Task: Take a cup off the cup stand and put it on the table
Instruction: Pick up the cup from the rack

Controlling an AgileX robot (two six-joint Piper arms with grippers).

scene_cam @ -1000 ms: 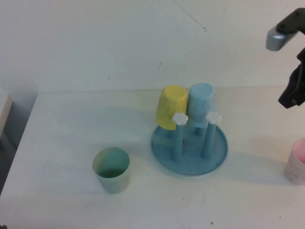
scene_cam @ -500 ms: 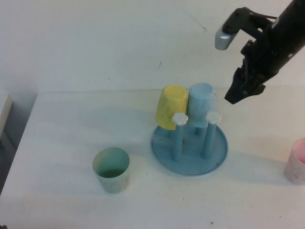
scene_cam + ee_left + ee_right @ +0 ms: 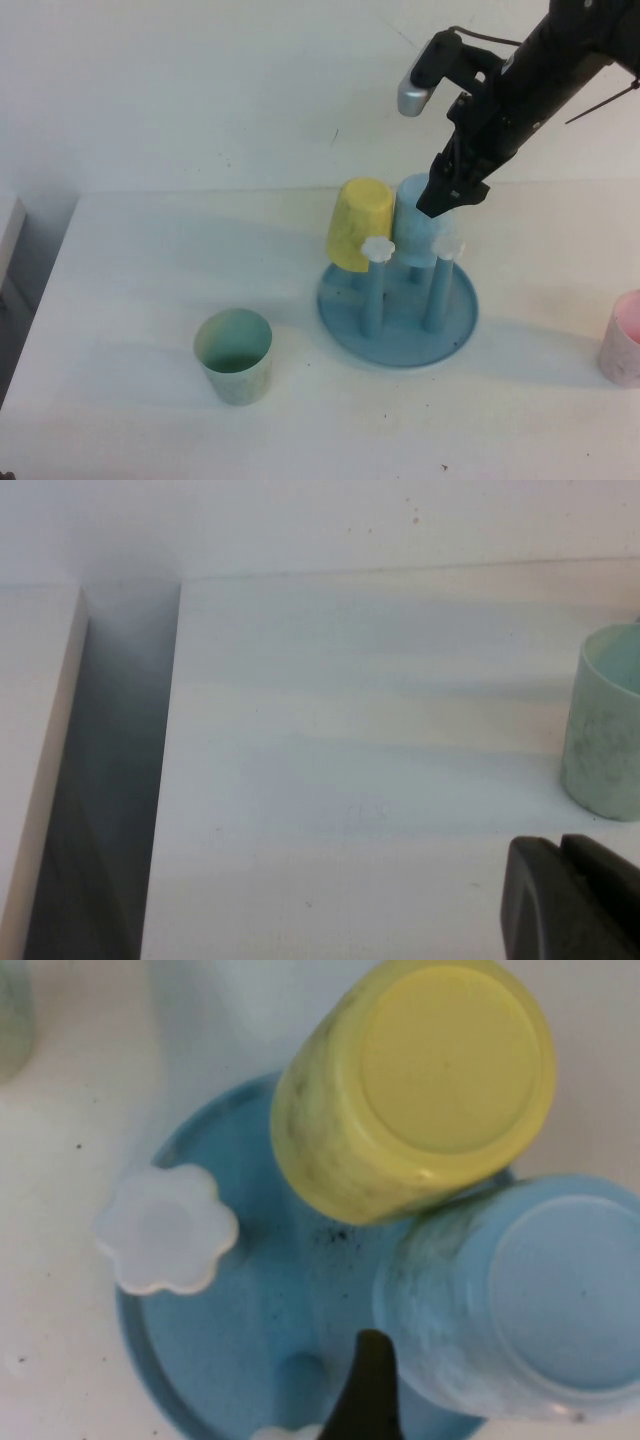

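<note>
The light blue cup (image 3: 418,218) (image 3: 530,1290) sits upside down on a peg of the cup stand (image 3: 400,338) (image 3: 215,1360), touching the yellow cup (image 3: 360,225) (image 3: 430,1080) beside it. My right gripper (image 3: 452,196) hangs open right above the blue cup's far right side. One dark finger (image 3: 366,1390) shows next to the cup's wall; the other finger is out of view. Nothing is held. My left gripper (image 3: 560,852) is shut and empty, well above the white table (image 3: 150,260), near the pale green cup (image 3: 605,725).
The pale green cup (image 3: 233,355) stands upright at the table's front left. A pink cup (image 3: 625,340) stands at the right edge. Two free pegs with white flower knobs (image 3: 377,247) (image 3: 165,1228) rise at the stand's front. A dark gap (image 3: 115,780) borders the table's left edge.
My right arm has swung in from the far right to just above the light blue cup, and its jaws have opened. The cups and stand have not moved.
</note>
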